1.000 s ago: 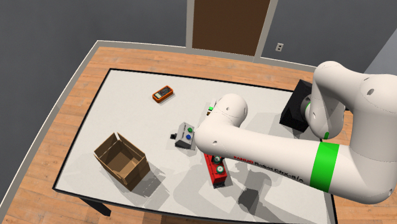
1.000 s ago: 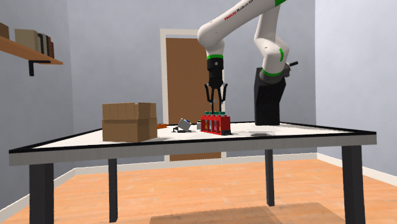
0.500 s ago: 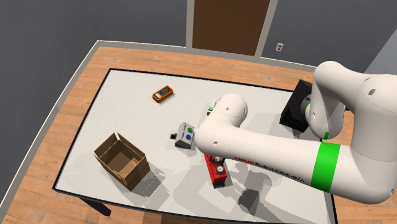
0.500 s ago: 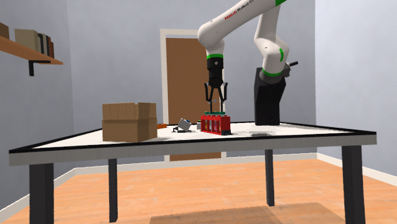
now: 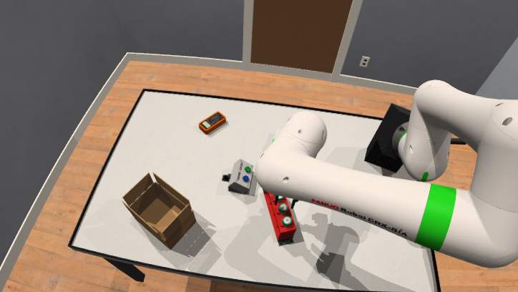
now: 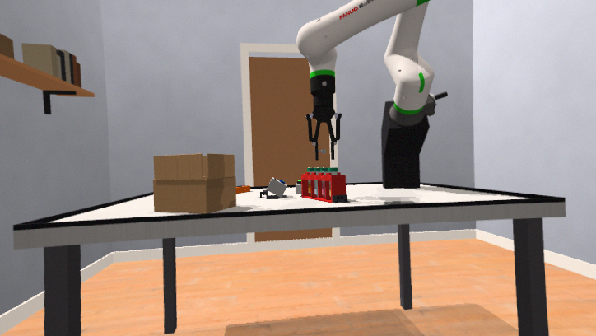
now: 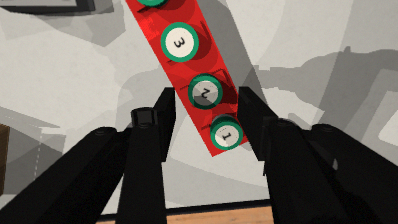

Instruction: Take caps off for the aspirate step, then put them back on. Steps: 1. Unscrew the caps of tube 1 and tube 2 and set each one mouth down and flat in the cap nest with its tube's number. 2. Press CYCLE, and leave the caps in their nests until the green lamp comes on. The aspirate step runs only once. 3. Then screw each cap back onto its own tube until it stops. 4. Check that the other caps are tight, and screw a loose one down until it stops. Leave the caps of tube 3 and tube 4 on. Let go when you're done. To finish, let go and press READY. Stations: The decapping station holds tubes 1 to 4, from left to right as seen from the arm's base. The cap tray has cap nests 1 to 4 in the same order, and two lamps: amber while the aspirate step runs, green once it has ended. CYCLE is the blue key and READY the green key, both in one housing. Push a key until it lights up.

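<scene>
1. You are at step 4 of the task, I judge: the caps of tube 1 [image 7: 226, 135] and tube 2 [image 7: 205, 93] both sit on their tubes in the red decapping station [image 6: 323, 187].
2. Your gripper [image 6: 324, 156] hangs above the station with its fingers partly apart and nothing between them. In the wrist view, cap 2 lies between the two fingers.
3. For the next move you must center the gripper over cap 3, lower until the fingers are beside its rim, close, and then turn to check that it is tight.
4. I cannot see the cap tray in any view, but you need no nest now, as the caps are back on their tubes.
5. The cap of tube 3 [image 7: 179, 42] is on its tube; leave it on.
6. The cardboard box [image 5: 159, 209] on the near left of the desk [image 5: 108, 235] is open, and inside appears nothing.
7. The key housing [image 5: 242, 177] with the blue and green keys stands just left of the station.
</scene>
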Controlling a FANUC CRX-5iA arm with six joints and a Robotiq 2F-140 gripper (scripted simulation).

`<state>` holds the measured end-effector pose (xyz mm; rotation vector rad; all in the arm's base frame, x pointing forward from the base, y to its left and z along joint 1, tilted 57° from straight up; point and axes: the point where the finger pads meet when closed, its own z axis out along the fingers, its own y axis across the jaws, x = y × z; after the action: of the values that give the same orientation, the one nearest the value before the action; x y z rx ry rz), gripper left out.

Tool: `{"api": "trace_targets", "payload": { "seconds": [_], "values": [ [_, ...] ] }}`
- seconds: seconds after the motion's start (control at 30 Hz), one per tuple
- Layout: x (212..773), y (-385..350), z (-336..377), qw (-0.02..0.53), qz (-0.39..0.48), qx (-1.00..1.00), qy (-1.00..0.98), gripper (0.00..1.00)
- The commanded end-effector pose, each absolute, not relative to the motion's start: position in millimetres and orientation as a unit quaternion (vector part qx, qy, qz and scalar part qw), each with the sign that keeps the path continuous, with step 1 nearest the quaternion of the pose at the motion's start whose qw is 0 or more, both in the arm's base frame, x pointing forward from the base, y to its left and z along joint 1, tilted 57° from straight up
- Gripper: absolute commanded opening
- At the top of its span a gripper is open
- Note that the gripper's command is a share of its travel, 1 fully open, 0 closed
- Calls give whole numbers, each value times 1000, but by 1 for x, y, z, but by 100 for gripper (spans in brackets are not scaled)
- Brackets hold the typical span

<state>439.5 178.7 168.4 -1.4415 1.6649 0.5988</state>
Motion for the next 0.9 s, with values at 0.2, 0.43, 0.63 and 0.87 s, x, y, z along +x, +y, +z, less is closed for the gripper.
{"api": "trace_targets", "payload": {
  "seconds": [0.2,0.43,0.63,0.87],
  "values": [
    [454,153,147,450,165,-676,559,41],
    [461,143,136,468,100,-748,459,41],
    [461,143,136,473,80,-767,425,41],
    [464,150,131,473,80,-767,425,41]
  ]
}}
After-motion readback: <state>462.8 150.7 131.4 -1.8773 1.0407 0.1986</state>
